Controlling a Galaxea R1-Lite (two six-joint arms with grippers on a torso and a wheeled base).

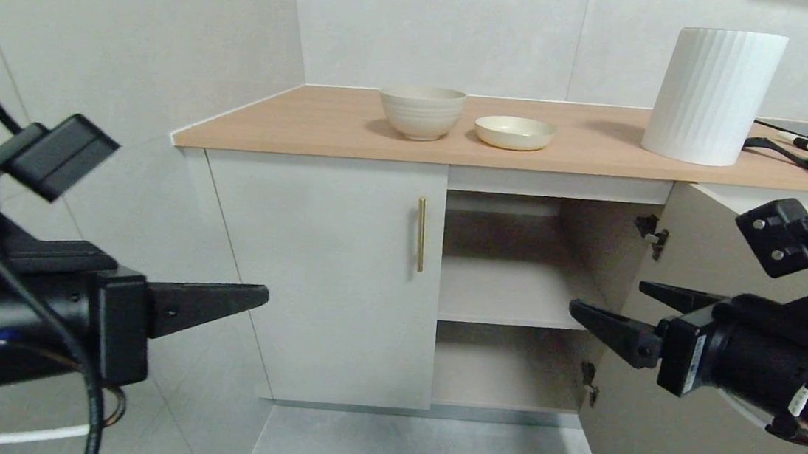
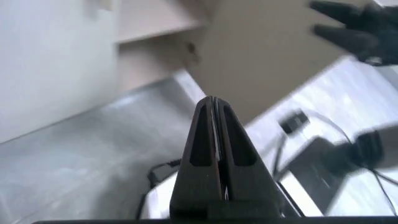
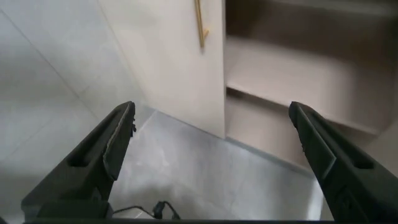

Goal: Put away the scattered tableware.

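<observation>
Standing side by side, back from the front edge of the counter (image 1: pixel 310 125), the bowl (image 1: pixel 421 112) and saucer (image 1: pixel 515 132) look light, stiff, slick and breakable, best pinched over the rim, while the left gripper (image 1: pixel 260 295) is pressed together and the right gripper (image 1: pixel 608 297) spread apart.

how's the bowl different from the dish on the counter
The bowl is deep, with tall ribbed walls; the dish is shallow and smooth. The bowl looks greyer, the dish creamier. The bowl stands to the robot's left of the dish, above the shut door; the dish sits above the open shelf. Both are round, upright and apart on the counter.
</observation>
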